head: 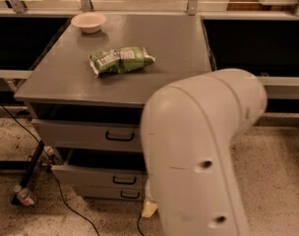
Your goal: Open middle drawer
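In front of me stands a low grey metal cabinet (159, 38) with a flat top and 3 drawers in its front. On the top lies a crumpled green snack bag (121, 60), about in the middle and a little toward the left. A small cream-coloured round bowl (88, 21) sits well apart from it, near the far left corner. The wide shallow grey middle drawer (85, 175) is the 2nd of the 3, under the taller grey top drawer (75, 132) and just above the slim grey bottom drawer (103, 192). Its small black bar handle (125, 180) is on the front. This front stands a bit further out than the 2 others, and a dark gap shows above it, so the drawer is partly pulled out. The top drawer carries a wider black handle (120, 135), and there is also a dark gap between it and the cabinet top. A thick white robot arm (198, 151) fills the lower right of the view and covers the right part of all 3 drawer fronts. The gripper is mostly out of sight from where I stand, with just a pale fingertip showing left of this arm near the lower drawers, so I cannot tell if it is spread or pressed together. A thin black cable (66, 205) runs over the speckled floor (277, 171) at the left of the cabinet.
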Controlling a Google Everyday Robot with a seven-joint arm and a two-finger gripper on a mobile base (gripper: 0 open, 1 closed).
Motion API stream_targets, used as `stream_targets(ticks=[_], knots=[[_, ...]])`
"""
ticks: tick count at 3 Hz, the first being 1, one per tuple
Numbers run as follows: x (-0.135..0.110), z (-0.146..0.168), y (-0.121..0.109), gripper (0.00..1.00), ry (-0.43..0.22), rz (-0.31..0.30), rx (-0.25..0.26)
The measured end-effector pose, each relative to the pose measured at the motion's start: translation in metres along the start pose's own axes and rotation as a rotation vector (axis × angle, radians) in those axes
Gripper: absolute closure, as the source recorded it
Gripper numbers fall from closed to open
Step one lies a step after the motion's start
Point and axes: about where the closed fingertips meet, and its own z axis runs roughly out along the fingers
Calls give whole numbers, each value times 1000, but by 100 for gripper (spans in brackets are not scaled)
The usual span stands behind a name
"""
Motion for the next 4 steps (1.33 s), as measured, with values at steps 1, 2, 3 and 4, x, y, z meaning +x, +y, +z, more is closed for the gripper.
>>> stream_targets(ticks=[1, 2, 3, 4], knots=[[-6, 30, -2, 0, 21, -28, -46], [-5, 30, 0, 0, 26, -30, -49], [-5, 27, -1, 0, 27, -31, -50], [2, 21, 12, 0, 34, -50, -60]])
